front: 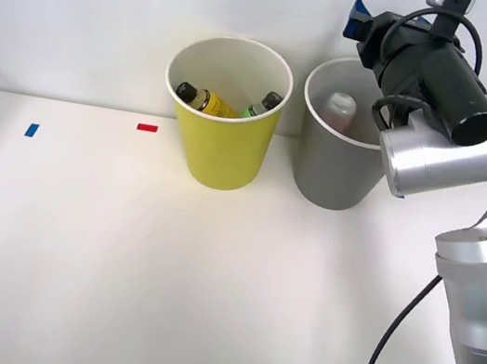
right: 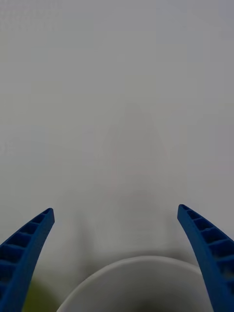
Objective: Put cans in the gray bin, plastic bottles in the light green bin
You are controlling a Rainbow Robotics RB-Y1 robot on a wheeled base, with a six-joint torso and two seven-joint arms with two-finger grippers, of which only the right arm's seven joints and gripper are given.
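1. Front view: the tapered round yellow-green wastebasket with white rim [front: 220, 154] is standing just beside the matching tapered gray wastebasket [front: 330, 174], which is sitting at its 3 o'clock.
2. Two small dark-capped plastic bottles, one yellow-bodied [front: 203, 99] and one green-labelled [front: 263, 103], are lying inside the yellow-green bin. That half is looking done.
3. A pale shape [front: 339, 110] is falling into the gray bin; I cannot tell whether it is the can, so that half is staying unconfirmed. No can or bottle is lying on the white table [front: 116, 263].
4. The silver right arm is hanging over the gray bin's 3 o'clock rim, hiding part of it; the gripper [front: 359, 20] is peeking out at 12 o'clock.
5. Right wrist view: the blue ribbed fingers [right: 27, 243] are spreading wide, released, grasping nothing. The gray bin's white rim [right: 139, 263] is cut off; a yellow-green sliver is showing at one corner.
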